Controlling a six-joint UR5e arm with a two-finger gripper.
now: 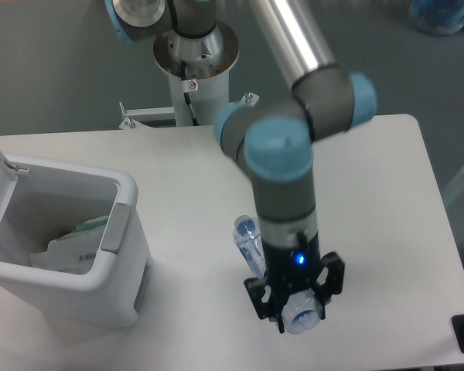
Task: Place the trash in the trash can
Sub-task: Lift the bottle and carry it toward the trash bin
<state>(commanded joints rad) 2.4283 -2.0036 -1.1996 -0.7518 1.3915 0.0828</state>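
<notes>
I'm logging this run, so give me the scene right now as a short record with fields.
bin: white, lid open, at the table's left
packet: inside the bin, lying flat
bottle: clear bluish, between the gripper's fingers, one end sticking out toward the bin
gripper: shut on the bottle, right of the bin
left to do: bottle into the bin

The arm reaches down from above, wrist tilted, a blue light lit on it. The hand [295, 311] points downward, its fingers seemingly closed around something.
</notes>
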